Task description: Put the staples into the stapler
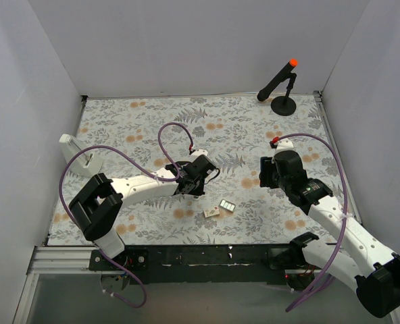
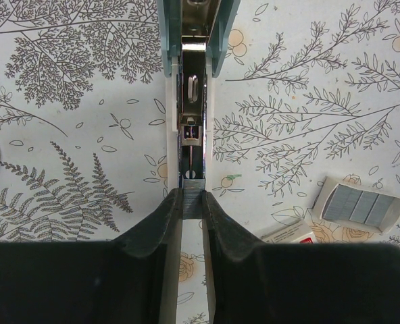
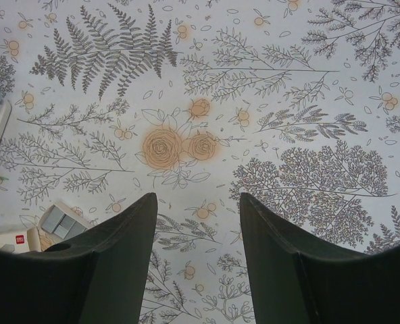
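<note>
Gripping a row of staples, left end effector [image 2: 192,196]; right end effector [image 3: 198,202] open; three staple rows [image 2: 362,204], one box [image 2: 291,234].

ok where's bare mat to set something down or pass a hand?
Free: the far strip of floral mat left of the black orange-tipped stand; also the patch under the open right hand. Crowded: near centre, where the left hand pinches a row of staples in the teal-and-white stapler, with the dark-rimmed staple tray and beige cardboard box alongside.

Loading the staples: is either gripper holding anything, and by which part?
The left gripper is shut on a row of staples, at the near end of the stapler's open metal channel. The right gripper is open and holds nothing.
</note>
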Robot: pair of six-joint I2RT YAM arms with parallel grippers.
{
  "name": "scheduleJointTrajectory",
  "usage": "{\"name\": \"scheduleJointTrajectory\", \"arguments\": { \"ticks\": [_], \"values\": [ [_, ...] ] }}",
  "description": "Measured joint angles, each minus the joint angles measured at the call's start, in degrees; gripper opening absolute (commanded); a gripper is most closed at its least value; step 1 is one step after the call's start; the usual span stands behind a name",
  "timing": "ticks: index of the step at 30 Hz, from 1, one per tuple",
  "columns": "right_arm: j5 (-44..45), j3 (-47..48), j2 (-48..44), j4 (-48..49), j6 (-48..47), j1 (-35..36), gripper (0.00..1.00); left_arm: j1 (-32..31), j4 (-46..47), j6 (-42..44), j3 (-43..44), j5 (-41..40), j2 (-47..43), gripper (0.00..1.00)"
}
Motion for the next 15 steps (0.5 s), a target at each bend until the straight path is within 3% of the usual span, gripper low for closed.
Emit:
{"name": "scheduleJointTrajectory", "arguments": {
  "ticks": [15],
  "values": [
    [-0.13, 0.00, 0.00, 0.00, 0.04, 0.02, 0.60, 0.15, -0.02, -0.04, 0.00, 0.37, 0.76, 0.07]
  ]
}}
